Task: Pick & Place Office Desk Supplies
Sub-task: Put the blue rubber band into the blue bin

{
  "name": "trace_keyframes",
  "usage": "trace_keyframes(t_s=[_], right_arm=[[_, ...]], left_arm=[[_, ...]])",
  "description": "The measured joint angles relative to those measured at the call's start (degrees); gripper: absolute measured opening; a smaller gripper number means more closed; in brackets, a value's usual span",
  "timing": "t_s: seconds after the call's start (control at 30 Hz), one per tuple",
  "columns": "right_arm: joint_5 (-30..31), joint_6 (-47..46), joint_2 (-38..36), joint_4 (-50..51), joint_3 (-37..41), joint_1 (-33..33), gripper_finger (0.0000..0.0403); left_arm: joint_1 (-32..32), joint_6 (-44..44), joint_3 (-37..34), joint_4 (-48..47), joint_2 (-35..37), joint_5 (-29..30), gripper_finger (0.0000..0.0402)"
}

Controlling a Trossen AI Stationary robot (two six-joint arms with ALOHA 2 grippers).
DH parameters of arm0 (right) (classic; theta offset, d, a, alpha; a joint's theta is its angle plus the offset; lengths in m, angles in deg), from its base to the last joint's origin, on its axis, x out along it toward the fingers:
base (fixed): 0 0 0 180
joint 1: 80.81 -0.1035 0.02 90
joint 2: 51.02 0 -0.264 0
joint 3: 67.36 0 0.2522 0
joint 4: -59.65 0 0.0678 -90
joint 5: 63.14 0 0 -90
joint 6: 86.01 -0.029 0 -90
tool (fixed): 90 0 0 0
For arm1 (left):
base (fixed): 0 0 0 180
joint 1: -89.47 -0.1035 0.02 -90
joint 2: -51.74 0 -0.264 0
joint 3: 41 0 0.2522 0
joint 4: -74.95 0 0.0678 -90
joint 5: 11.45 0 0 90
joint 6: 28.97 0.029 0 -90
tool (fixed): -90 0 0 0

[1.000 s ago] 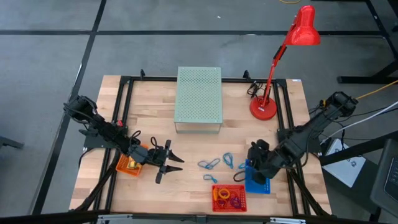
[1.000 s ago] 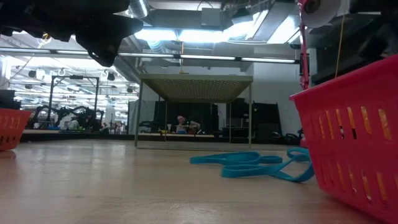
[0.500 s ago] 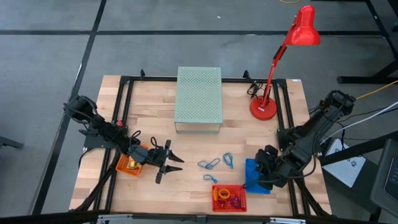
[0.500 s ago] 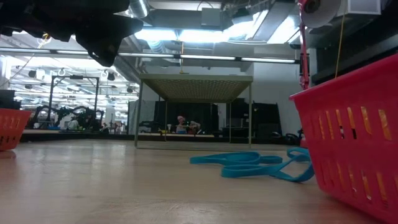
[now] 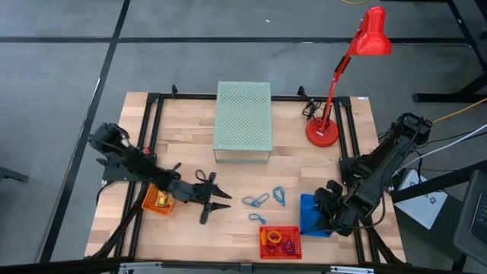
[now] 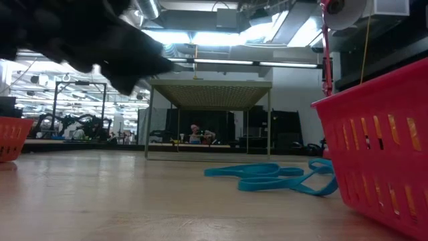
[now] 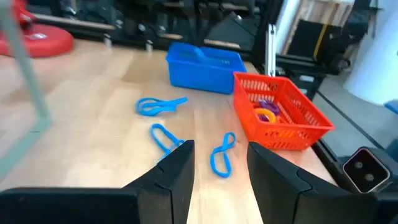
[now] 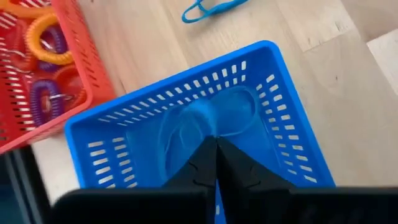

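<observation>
I note my left tool (image 5: 215,204), jaws apart and empty, has advanced from beside the orange basket (image 5: 158,202) toward the blue loops (image 5: 256,201) lying just ahead on the tabletop (image 5: 190,152), while my right tool (image 5: 323,215), closed on a blue loop, has settled over the blue basket (image 8: 186,134), the loop not yet released, so I judge the next pick imminent.

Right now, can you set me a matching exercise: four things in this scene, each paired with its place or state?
Things:
1. red plastic mesh basket
2. blue plastic mesh basket
3. left gripper
4. red desk lamp

Places or states:
A. open, above bare wood
B. stands at the table's far right corner
C. holds coiled ring clips
D. below the shut right gripper

Pairs: 1-C, 2-D, 3-A, 4-B
</observation>
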Motion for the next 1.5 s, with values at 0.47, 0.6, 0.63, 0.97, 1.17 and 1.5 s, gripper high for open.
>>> trace_keyframes(t_s=[0.47, 0.6, 0.63, 0.97, 1.17, 1.5], right_arm=[[5.27, 3.36, 0.78, -3.24, 0.02, -0.29, 0.0202], [7.35, 4.96, 0.78, -5.59, 0.02, -0.29, 0.0227], [7.78, 5.39, 0.78, -6.03, 0.02, -0.29, 0.0230], [8.44, 8.13, 0.78, -7.06, 0.02, -0.29, 0.0233], [9.08, 8.36, 0.78, -7.11, 0.02, -0.29, 0.0233], [9.84, 9.18, 0.81, -7.56, 0.02, -0.23, 0.0233]], left_arm=[[-10.37, -0.40, 17.59, -17.21, -15.36, -14.41, 0.0143], [-11.76, 1.41, 21.81, -26.06, -15.67, -14.77, 0.0143], [-12.02, 1.45, 22.47, -27.17, -15.63, -14.79, 0.0143], [-12.57, 1.56, 24.50, -34.48, -15.61, -12.30, 0.0143], [-12.56, 1.61, 24.50, -33.86, -17.24, -12.46, 0.0143], [-12.67, 4.97, 29.48, -32.18, -23.52, -11.08, 0.0133]])
